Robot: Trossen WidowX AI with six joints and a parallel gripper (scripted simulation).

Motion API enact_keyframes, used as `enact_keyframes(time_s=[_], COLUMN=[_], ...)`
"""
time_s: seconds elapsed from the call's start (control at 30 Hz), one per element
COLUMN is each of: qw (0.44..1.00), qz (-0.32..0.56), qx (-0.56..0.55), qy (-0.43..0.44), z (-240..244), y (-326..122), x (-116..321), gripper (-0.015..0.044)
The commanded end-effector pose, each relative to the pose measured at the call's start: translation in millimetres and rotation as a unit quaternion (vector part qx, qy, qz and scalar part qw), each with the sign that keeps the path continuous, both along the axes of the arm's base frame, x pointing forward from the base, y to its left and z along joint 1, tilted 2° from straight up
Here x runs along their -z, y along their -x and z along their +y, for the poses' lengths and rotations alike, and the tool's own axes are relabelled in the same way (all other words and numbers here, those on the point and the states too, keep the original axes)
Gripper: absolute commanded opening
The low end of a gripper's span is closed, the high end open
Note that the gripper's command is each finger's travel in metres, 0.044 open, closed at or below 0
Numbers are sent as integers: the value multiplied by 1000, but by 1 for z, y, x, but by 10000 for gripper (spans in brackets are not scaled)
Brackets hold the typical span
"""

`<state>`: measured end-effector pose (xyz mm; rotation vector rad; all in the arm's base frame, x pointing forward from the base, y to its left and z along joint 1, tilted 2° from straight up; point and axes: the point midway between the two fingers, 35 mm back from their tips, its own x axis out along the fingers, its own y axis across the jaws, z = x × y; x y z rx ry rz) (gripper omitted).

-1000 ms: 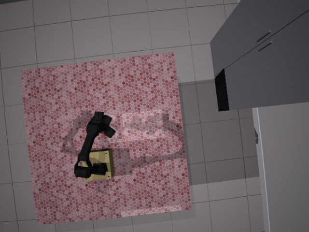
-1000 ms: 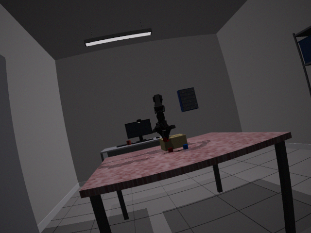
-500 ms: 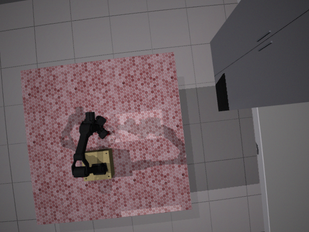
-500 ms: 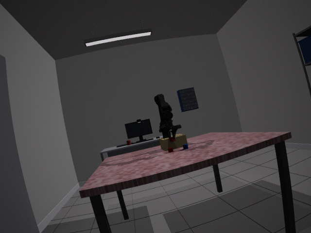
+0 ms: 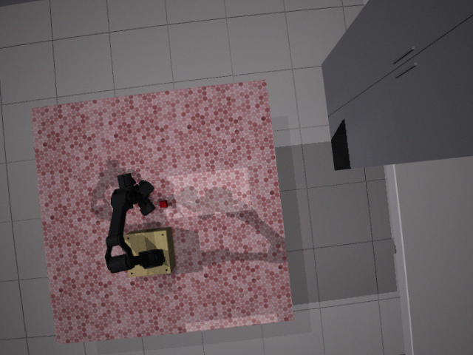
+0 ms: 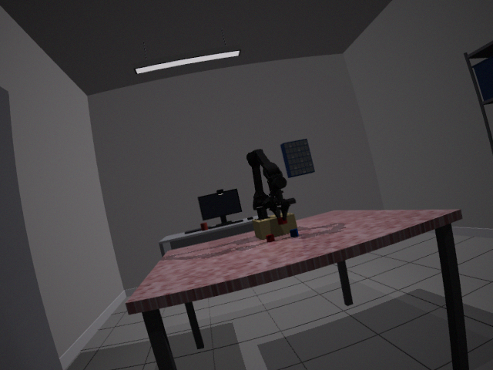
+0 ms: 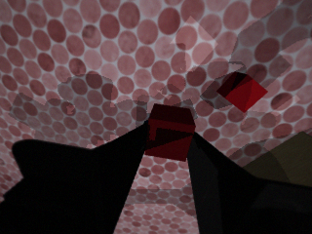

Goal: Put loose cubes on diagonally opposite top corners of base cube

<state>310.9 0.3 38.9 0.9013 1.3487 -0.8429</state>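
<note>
Top view: the black arm (image 5: pixel 116 225) rises from a tan mounting block (image 5: pixel 168 244) that sits left of the middle of the pink dotted desk (image 5: pixel 213 115), toward the nearer edge in this picture. The arm reaches away from the block toward the desk's middle, and its wrist hides the tool from above. Just right of the wrist a small red cube (image 5: pixel 162 203) lies on the desk, close to the centre. I cannot make out any other cube from up here.

Exterior view: from across the room the arm bends down over the desk, and the tool (image 6: pixel 280 218) carries a held red cube (image 6: pixel 282 220) above the surface, in front of the tan block. On the desk below, toward the near edge, the red cube sits to the left and a blue cube (image 6: pixel 293 233) sits to the right, near each other but apart. A monitor (image 6: pixel 219 204) stands on a grey side desk behind.

Wrist view: the two dark fingers are clamped on the sides of the held red cube, which hangs clear above the dotted surface and looks roughly level. The other red cube lies on the desk up and to the right, turned so that a corner points toward the camera. A tan edge shows at the lower right.
</note>
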Motion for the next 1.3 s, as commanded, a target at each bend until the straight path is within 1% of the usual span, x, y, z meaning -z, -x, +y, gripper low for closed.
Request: enact_keyframes(time_s=[0.0, 0.63, 1.03, 1.27], qw=[1000, 995, 995, 995], qz=[1, 2, 2, 2], qx=[15, 95, 98, 100], qy=[0, -6, -6, -6], z=[10, 69, 71, 71], y=[2, 14, 14, 13], x=[3, 14, 14, 30], gripper=[105, 105, 105, 105])
